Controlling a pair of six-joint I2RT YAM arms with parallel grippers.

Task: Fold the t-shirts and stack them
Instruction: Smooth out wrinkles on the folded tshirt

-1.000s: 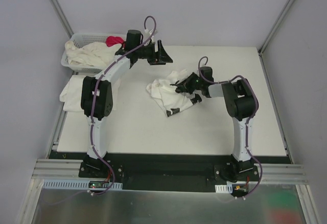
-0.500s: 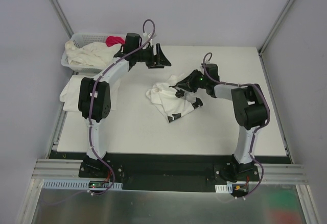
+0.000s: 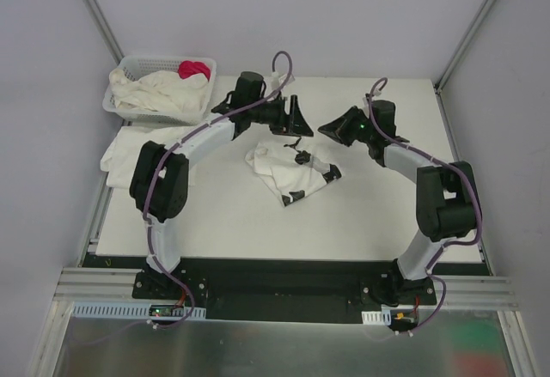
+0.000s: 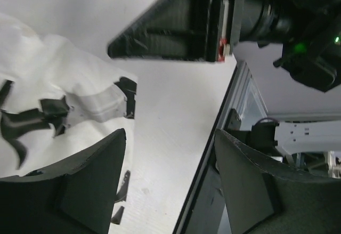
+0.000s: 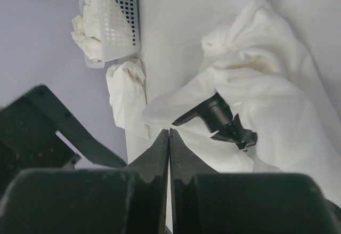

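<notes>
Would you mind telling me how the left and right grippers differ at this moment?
The left gripper has its jaws wide open, while the right gripper is shut, its fingers pressed together. In the top view the left gripper points to the right and the right gripper points to the left, so they face each other. Both hang near the far edge of the crumpled t-shirt, and neither holds anything.

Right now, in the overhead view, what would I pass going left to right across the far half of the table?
White basket → left gripper → right gripper. The crumpled t-shirt spans both grippers sideways, so I leave it out.
</notes>
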